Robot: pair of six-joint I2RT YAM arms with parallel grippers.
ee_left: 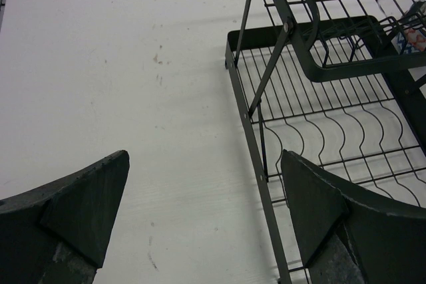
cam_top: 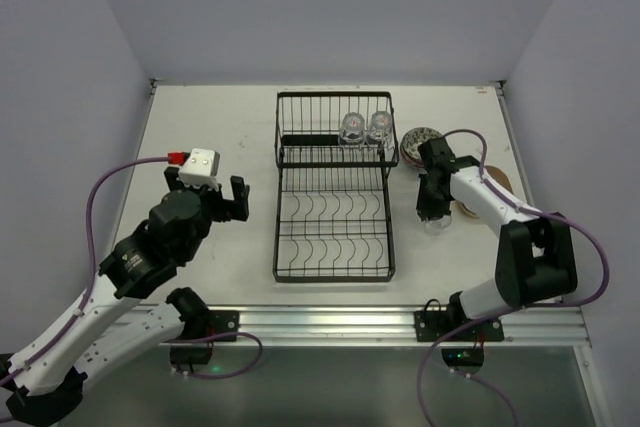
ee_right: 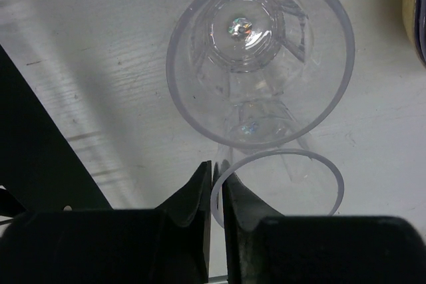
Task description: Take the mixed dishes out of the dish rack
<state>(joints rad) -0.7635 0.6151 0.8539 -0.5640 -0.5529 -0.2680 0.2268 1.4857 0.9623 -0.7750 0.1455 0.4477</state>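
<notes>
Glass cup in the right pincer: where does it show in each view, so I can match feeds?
Top external: glass cup under the right pincer, right of the dish rack.
Left wrist: not in it.
Right wrist: bottom centre, rim pinched by the pincer; a second cup stands beyond.
Shared landmark: dish rack, centre in top external, right side in left wrist; the dark edge at right wrist's left is probably it.
</notes>
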